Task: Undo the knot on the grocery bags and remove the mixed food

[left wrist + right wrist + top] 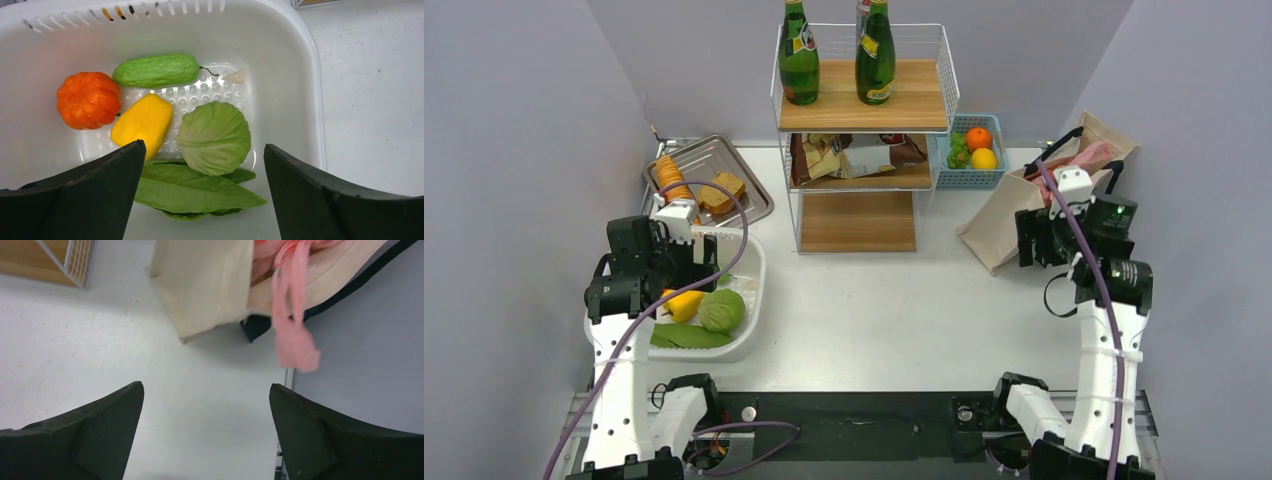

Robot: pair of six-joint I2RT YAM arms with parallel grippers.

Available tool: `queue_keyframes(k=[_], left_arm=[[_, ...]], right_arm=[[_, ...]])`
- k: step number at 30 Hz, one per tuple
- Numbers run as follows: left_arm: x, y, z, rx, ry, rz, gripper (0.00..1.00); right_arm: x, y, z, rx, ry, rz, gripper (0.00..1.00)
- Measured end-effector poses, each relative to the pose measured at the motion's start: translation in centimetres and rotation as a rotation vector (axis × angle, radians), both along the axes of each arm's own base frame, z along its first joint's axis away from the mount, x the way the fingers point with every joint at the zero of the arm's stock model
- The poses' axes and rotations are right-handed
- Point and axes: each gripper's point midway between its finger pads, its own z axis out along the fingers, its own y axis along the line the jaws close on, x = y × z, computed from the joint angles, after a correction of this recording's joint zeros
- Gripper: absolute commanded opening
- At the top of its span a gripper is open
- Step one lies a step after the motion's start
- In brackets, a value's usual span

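a white desk point(874, 310), a little scuffed, stands between plain grey-lilac walls point(514, 120). at its back is a wire rack point(834, 108) with wooden shelves, and two green bottles point(799, 55) stand on the top shelf. their labels are yellow and green, but the writing is too small to read. on the right, near the wall, a beige tote point(210, 285) with dark straps leans open, and the pink bag point(292, 335) lies inside it. one strip of the bag hangs out over the tote's edge, bunched at its end; whether that is the knot i cannot tell. the right claw point(206, 386) hangs above the bare desk just before the tote, released, its jaws wide apart with nothing between them. the pink strip is ahead of it, not touching. the left claw point(202, 147), released as well and holding nothing, hangs over a white tub point(305, 75) of vegetables point(214, 137) at the left side, well apart from the bag.
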Motion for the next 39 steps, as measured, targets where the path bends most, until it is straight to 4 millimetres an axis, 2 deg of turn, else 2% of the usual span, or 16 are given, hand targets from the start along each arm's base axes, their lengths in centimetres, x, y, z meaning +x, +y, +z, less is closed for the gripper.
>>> queue_keyframes(k=[4, 9, 13, 17, 19, 21, 22, 23, 24, 25, 29, 34, 36, 37, 38, 39], left_arm=[[0.0, -0.4, 0.0, 0.008, -0.001, -0.023, 0.88], [0.3, -0.5, -0.4, 0.014, 0.018, -0.036, 0.88], [0.5, -0.5, -0.5, 0.017, 0.02, -0.036, 0.88], [0.7, -0.5, -0.3, 0.019, 0.012, -0.036, 0.88], [0.7, -0.6, -0.3, 0.018, 0.012, -0.037, 0.88], [0.7, -0.6, -0.3, 0.017, 0.012, -0.039, 0.88], [0.7, -0.7, -0.3, 0.017, 0.011, -0.039, 0.88], [0.7, -0.7, -0.3, 0.017, 0.011, -0.039, 0.88], [0.7, -0.6, -0.3, 0.018, 0.011, -0.039, 0.88], [0.7, -0.6, -0.3, 0.018, 0.009, -0.038, 0.88], [0.9, -0.8, -0.1, 0.012, 0.002, -0.039, 0.88], [1.3, -1.2, -0.1, -0.002, 0.003, -0.042, 0.88], [1.4, -1.5, -0.2, -0.008, 0.007, -0.048, 0.88], [1.5, -1.6, -0.3, -0.012, 0.009, -0.048, 0.88], [1.6, -1.7, -0.3, -0.015, 0.01, -0.049, 0.88], [1.7, -1.8, -0.4, -0.019, 0.013, -0.05, 0.88]], right_arm=[[3.0, -1.4, 3.9, -0.045, -0.05, -0.023, 0.92], [6.3, -2.9, 6.0, -0.091, -0.051, -0.028, 0.91], [8.6, -3.6, 5.3, -0.108, -0.002, -0.013, 0.91], [9.8, -3.9, 2.8, -0.101, 0.082, 0.008, 0.88], [10.1, -3.8, 1.5, -0.087, 0.128, 0.025, 0.81], [10.2, -3.5, 0.2, -0.075, 0.168, 0.043, 0.6], [10.2, -3.4, -0.4, -0.072, 0.187, 0.053, 0.38], [10.0, -3.2, -1.0, -0.067, 0.202, 0.062, 0.25], [9.8, -3.1, -1.5, -0.062, 0.215, 0.071, 0.05], [9.7, -3.0, -1.8, -0.058, 0.225, 0.081, 0.0], [8.9, -1.6, -2.8, -0.023, 0.244, 0.116, 0.0], [7.9, 2.4, -1.5, -0.034, 0.192, 0.22, 0.0], [7.5, 4.5, -0.9, -0.027, 0.173, 0.269, 0.11], [7.3, 5.4, -0.8, -0.02, 0.172, 0.288, 0.26], [7.1, 6.0, -0.7, -0.01, 0.174, 0.297, 0.33], [7.0, 6.7, -0.7, 0.006, 0.177, 0.311, 0.49]])
